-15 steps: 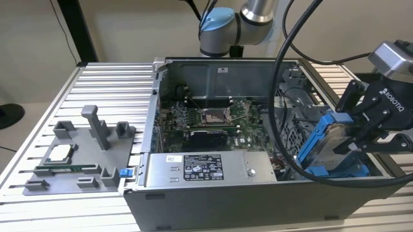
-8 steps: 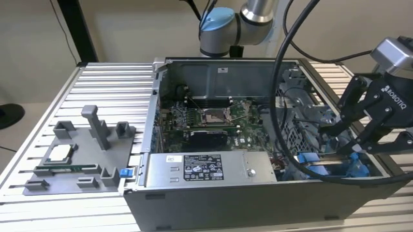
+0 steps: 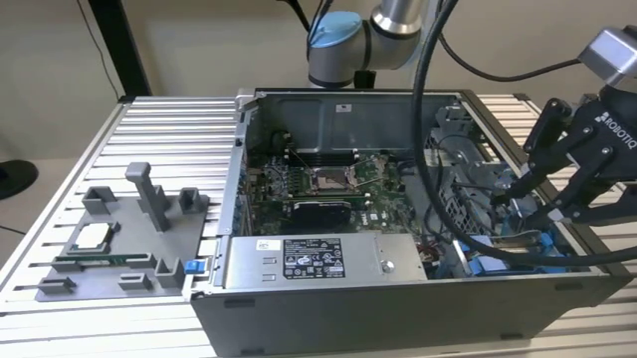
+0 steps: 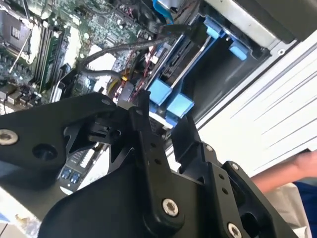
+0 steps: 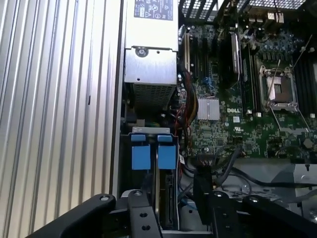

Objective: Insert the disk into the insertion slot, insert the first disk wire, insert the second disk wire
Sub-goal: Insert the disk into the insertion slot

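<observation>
The black robot gripper [image 3: 527, 207] hangs over the open dark grey metal computer case [image 3: 398, 317], which sits on the ribbed silver tabletop [image 3: 169, 127]. Its two fingers [image 5: 142, 218] are apart and pinch nothing that I can see. Just below them is the silver-grey flat disk in its bright blue plastic frame [image 5: 167, 198]. The disk stands on its thin edge inside the grey metal insertion slot with small holes and blue rails [image 3: 460, 209], by the case wall on the exterior view's right. Its two blue square tabs [image 5: 141, 156] are at the end nearest the grey boxy power supply with the white label [image 3: 309, 261]. I think the disk is in, or nearly in, but I cannot tell if it is pushed all the way. To do this step well, the gripper should be lined up over the thin edge of the disk, one finger on each side, and go down straight and slow. A push should land on the blue frame, not on the bare metal. Thin black wires [image 5: 232, 159] lie just beside the slot, over the green circuit board [image 3: 318, 186], so the fingers should not catch or squash them. The slot looks tight, so a tilt could make the disk jam.
</observation>
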`<state>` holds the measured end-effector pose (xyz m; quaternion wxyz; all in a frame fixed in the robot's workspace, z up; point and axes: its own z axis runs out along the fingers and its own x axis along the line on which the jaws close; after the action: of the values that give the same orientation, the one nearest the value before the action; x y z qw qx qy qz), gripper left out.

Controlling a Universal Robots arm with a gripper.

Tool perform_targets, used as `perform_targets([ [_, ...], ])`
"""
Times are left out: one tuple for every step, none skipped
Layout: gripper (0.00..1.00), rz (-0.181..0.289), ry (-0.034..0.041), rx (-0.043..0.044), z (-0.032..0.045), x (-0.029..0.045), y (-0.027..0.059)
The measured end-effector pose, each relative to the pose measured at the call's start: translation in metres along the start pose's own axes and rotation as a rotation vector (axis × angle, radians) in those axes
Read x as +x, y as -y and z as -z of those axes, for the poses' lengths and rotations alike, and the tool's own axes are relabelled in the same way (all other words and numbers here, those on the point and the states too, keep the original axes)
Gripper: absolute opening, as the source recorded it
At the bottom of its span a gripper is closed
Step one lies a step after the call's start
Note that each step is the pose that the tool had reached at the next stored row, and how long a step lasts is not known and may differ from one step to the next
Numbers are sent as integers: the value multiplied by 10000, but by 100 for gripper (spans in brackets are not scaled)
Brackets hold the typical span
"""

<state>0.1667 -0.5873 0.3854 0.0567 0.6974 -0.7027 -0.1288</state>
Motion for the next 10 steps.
perform_targets([
  [100,4,-1,43,-11,0,-40],
  [100,10,-1,86,-22,-1,-80],
  [100,13,0,119,-32,-5,-114],
  [100,16,1,150,-37,-14,-143],
  [100,19,4,178,-35,-23,-168],
  [100,22,2,205,-26,-29,-189],
  [100,26,2,243,-14,-34,-211],
  [100,30,5,279,-3,-40,-229],
  [100,35,7,324,5,-46,-244],
  [100,44,6,408,7,-52,-257],
])
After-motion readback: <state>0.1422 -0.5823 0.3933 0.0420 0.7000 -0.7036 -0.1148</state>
